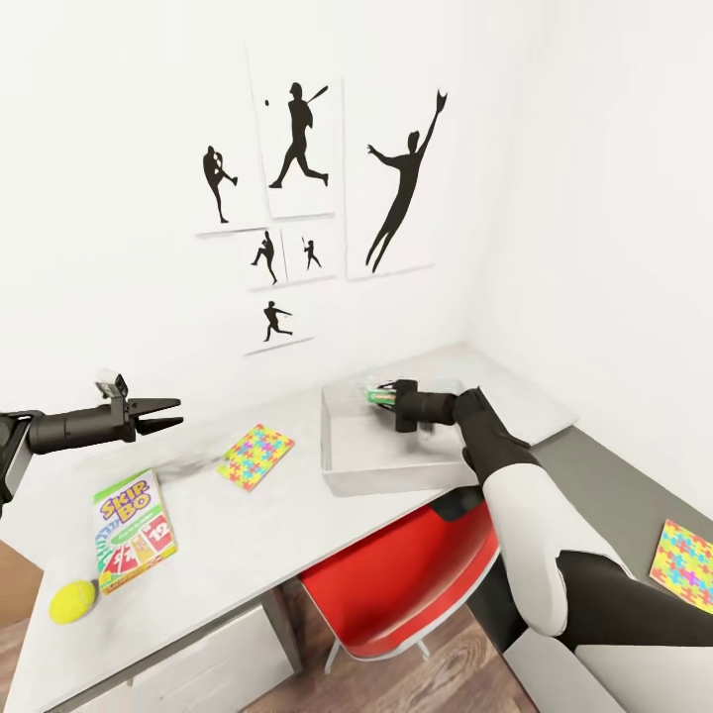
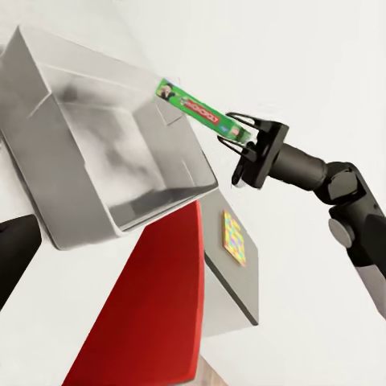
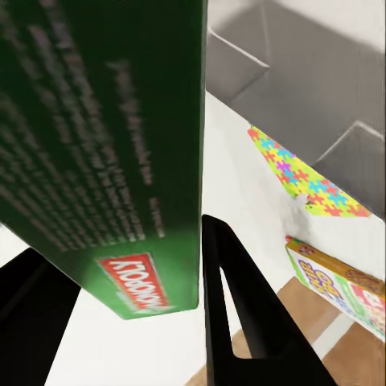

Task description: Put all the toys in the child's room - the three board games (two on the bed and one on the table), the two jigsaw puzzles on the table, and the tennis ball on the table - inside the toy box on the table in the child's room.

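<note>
**Black and white arms, dark grippers**

The right arm (image 1: 525, 515) wears glossy white shells over black joints — its forearm ends in a black cylinder. The left arm (image 1: 69, 426) is a slim dark tube carrying a small pale grey block (on top), with pointed black fingers (image 1: 158, 406).

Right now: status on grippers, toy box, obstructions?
Right gripper shut on green board game, over toy box. Left gripper open, empty. Box interior bare, nothing in the way.

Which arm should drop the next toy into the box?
Right. Its hand is shut on the green board game above the toy box. The left hand is open, over the table.
</note>
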Robot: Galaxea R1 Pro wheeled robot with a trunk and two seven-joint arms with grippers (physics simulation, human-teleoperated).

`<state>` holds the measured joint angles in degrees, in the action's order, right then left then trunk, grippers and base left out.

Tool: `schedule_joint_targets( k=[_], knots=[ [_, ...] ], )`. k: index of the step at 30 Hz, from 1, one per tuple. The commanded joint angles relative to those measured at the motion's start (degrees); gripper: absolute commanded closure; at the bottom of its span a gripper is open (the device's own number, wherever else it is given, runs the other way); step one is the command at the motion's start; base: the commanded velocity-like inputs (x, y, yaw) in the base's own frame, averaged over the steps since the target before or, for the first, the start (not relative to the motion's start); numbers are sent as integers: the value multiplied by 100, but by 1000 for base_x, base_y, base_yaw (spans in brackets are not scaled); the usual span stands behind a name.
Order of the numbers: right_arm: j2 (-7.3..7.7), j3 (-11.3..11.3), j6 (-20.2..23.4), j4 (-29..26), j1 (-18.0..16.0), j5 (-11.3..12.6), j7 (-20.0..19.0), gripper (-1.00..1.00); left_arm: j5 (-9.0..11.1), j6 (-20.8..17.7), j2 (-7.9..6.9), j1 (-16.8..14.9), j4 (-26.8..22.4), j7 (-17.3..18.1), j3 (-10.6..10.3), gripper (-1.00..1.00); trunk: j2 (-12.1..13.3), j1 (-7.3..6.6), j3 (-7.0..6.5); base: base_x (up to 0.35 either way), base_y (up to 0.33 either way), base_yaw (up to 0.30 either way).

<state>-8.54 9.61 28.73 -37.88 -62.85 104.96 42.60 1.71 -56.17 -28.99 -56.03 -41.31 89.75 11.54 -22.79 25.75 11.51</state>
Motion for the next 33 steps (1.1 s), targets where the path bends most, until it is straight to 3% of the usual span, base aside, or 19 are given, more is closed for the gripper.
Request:
schedule_joint_targets(
  k=[1, 3, 7, 10, 33],
  knots=[
    [-4, 41, 6, -3, -9, 43, 165, 100, -4, -61, -2, -5, 1, 25, -2, -100, -13, 4, 12, 0, 0, 9],
    [46, 59, -1, 4, -11, 73, 671, 100, -4, -61, -2, -5, 1, 25, -2, -100, -13, 4, 12, 0, 0, 5],
    [132, 186, -4, 5, -11, 220, 1137, 100, -4, -63, -2, -5, 1, 25, -8, -100, -13, 4, 13, 0, 0, 2],
    [162, 251, -3, 2, -12, 287, 1254, 100, -4, -61, -2, -5, 1, 25, -10, -100, -13, 4, 13, 0, 0, 0],
    [253, 304, -24, -1, -15, 341, 1330, 100, -4, -61, -2, -5, 1, 25, -4, -100, -13, 4, 39, 0, 0, -37]
  ],
)
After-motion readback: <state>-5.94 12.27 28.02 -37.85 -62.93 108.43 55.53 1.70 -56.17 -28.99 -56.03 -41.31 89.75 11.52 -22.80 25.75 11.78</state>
